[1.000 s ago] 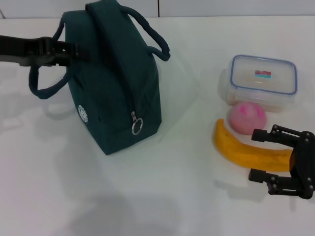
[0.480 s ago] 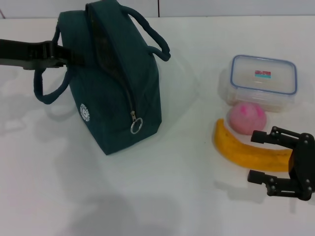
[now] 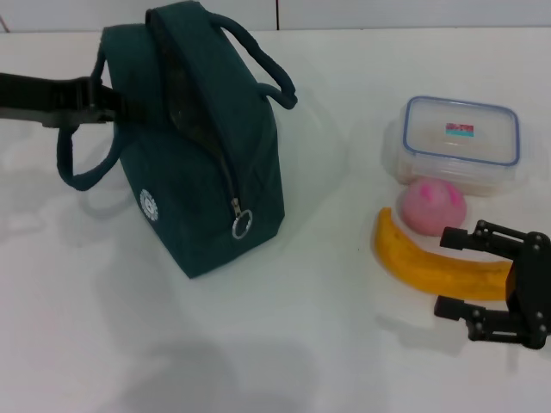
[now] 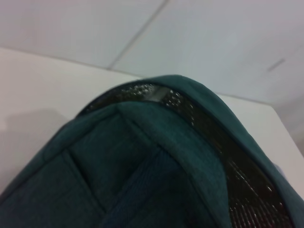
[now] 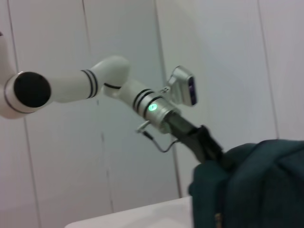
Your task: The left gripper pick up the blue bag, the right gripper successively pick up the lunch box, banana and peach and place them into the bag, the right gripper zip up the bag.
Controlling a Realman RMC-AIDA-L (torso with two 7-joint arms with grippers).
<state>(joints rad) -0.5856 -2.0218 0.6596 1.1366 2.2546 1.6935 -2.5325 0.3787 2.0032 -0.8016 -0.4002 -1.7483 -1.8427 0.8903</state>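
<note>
The right gripper (image 3: 455,271), nearest the head camera, hovered low over the white table (image 3: 284,344) with its two black fingers spread wide, holding nothing, the right end of the banana (image 3: 430,262) lying below the gap between them. The banana was long, curved and yellow, lying just in front of the peach (image 3: 431,206) and all but touching it. The peach was round and pink with paler patches, and sat against the near wall of the lunch box (image 3: 460,142), a clear rectangular container with rounded corners, a blue-rimmed lid and a small red-and-teal label. Well to the left of the lunch box stood the blue bag (image 3: 202,146), dark teal fabric, upright but leaning a little, with a round white logo low on its side and a silver ring pull hanging at the near end of the zipper. Its zipper was open along the top, showing a dark lining. One looped handle hung on the bag's left side and the other arched over on the side towards the lunch box. The left gripper (image 3: 108,99) reached in against the upper left of the bag, by the hanging handle; its fingers were pinching the fabric.
</note>
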